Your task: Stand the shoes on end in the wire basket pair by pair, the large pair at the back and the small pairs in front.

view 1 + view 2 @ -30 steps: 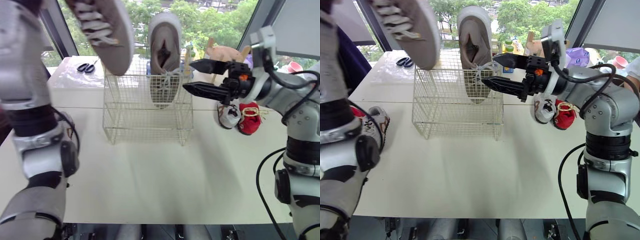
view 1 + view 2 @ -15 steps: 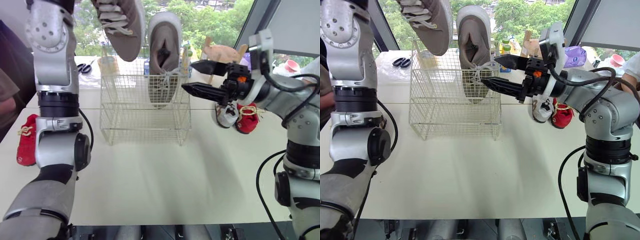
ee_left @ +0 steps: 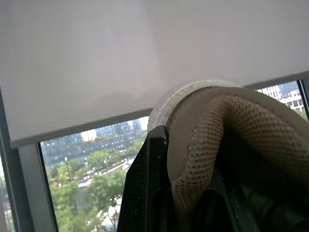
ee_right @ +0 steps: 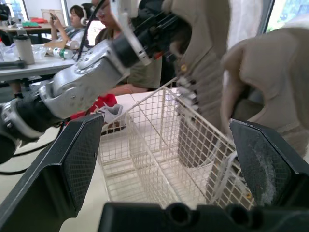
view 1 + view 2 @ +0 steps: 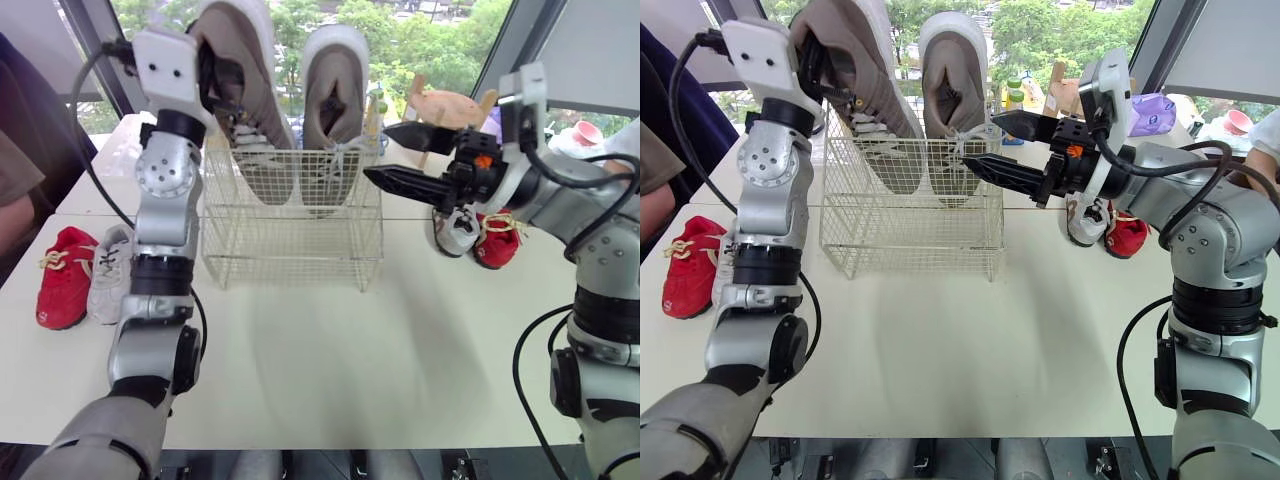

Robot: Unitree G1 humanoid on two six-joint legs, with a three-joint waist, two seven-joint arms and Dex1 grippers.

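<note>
Held high by the heel in the left gripper point(image 5: 212, 80), black fingers point(image 3: 149, 193) clamped on the collar, one inside and one outside: large taupe mesh sneaker with white sole point(image 5: 245, 100), tilted, toe down inside the back left of the cream wire basket point(image 5: 290, 250). Judged a grip chosen for a toe-first, upright landing.

Stood on end just beside it at the back right, laces forward: matching taupe sneaker point(image 5: 333, 110), completing the large pair upon release.

Hovered just beside the basket's right wall, fingers wide apart and empty: right gripper point(image 5: 378, 152), probably placed to steady the standing shoe.

Lay outside the basket on the pale cream tabletop point(image 5: 320, 350), left for the front row: small red shoe point(image 5: 62, 275) touching a small white-and-grey shoe point(image 5: 108, 272) on the left; second small white-and-grey shoe point(image 5: 458, 230) and second small red shoe point(image 5: 497, 240) together on the right, behind the right gripper. Pairs apparently split across the table.

Backed by tall windows point(image 5: 400, 30) with green trees beyond; person's sleeve point(image 5: 12, 180) at the left edge.
</note>
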